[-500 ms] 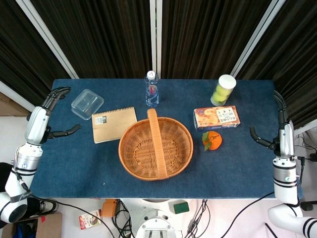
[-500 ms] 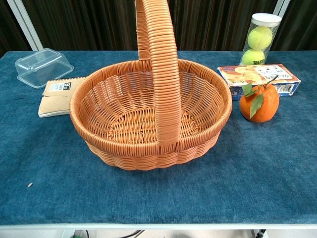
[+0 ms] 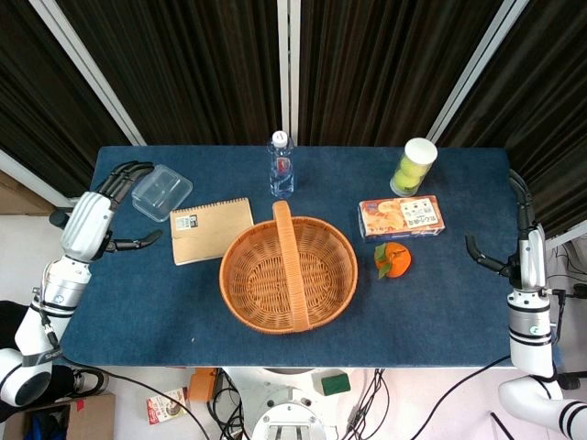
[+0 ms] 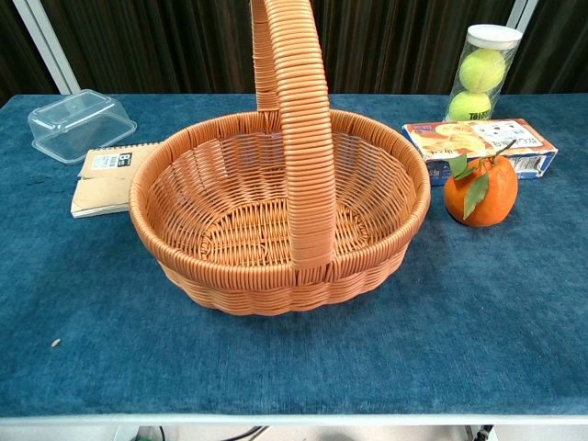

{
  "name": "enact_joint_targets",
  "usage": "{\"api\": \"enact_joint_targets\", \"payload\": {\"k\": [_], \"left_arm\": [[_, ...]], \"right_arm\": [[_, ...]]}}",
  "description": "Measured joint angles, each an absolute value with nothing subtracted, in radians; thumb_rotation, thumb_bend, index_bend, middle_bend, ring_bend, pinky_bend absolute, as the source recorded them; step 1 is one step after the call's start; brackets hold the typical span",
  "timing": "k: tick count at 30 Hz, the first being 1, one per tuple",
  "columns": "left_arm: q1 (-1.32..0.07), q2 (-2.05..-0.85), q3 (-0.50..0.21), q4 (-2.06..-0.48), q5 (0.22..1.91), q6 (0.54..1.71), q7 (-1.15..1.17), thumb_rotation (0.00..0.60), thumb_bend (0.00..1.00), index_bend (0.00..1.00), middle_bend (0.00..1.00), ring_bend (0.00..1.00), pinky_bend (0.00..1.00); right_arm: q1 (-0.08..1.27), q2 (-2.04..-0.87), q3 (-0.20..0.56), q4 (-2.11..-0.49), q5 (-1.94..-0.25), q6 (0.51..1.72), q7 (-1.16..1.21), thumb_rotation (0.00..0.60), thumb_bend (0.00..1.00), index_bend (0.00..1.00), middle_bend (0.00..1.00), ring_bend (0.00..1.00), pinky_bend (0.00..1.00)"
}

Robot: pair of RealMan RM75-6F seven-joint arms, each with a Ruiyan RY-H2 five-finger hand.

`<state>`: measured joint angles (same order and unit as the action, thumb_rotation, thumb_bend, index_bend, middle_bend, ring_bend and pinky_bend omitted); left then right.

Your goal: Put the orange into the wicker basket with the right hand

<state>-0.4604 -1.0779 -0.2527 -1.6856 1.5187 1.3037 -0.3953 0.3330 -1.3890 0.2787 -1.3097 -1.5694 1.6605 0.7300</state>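
— On the table point(image 3: 440, 312), where's your orange point(image 3: 394, 260)?
— Just right of the wicker basket point(image 3: 288, 272). Your right robot hand point(image 3: 514, 240) hangs spread, holding nothing; left robot hand point(image 3: 105, 206) likewise.

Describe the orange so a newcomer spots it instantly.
Start at the basket mid-table. Just to its right, in front of the flat snack box, sits the orange. It is the only round orange fruit there, with green leaves on its stem.
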Motion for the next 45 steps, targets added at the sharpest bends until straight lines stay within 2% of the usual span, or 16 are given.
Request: {"api": "enact_joint_targets", "payload": {"k": [8,12,17,22,37,45], "left_arm": [[-0.439,-1.043,-0.188,-1.720,1.555,1.294,-0.220,0.600,0.03,0.16,0.12,0.08,0.24],[-0.399,-1.032,-0.126,-1.750,1.567,1.298,-0.113,0.600,0.02,0.16,0.12,0.08,0.24],[-0.358,-1.039,-0.085,-1.744,1.563,1.314,-0.123,0.600,0.02,0.16,0.12,0.08,0.24],[-0.333,-1.072,-0.066,-1.678,1.554,1.329,-0.182,0.600,0.02,0.16,0.12,0.08,0.24],[-0.312,-1.114,-0.051,-1.572,1.530,1.327,-0.249,0.600,0.01,0.19,0.12,0.08,0.24],[-0.300,-1.138,-0.056,-1.525,1.545,1.369,-0.267,0.600,0.01,0.21,0.13,0.08,0.24]], "right_arm": [[0.326,-1.323,0.225,-1.342,-1.577,1.581,0.601,0.600,0.31,0.00,0.00,0.00,0.00],[0.321,-1.279,0.187,-1.382,-1.556,1.496,0.443,0.600,0.30,0.00,0.00,0.00,0.00],[0.324,-1.274,0.133,-1.385,-1.519,1.360,0.297,0.600,0.24,0.00,0.00,0.00,0.00],[0.329,-1.339,0.096,-1.298,-1.492,1.283,0.330,0.600,0.24,0.00,0.00,0.00,0.00],[0.367,-1.602,0.082,-0.996,-1.508,1.251,0.651,0.600,0.24,0.00,0.01,0.00,0.00],[0.400,-1.663,0.077,-0.953,-1.516,1.218,0.658,0.600,0.24,0.00,0.03,0.00,0.00]]}}
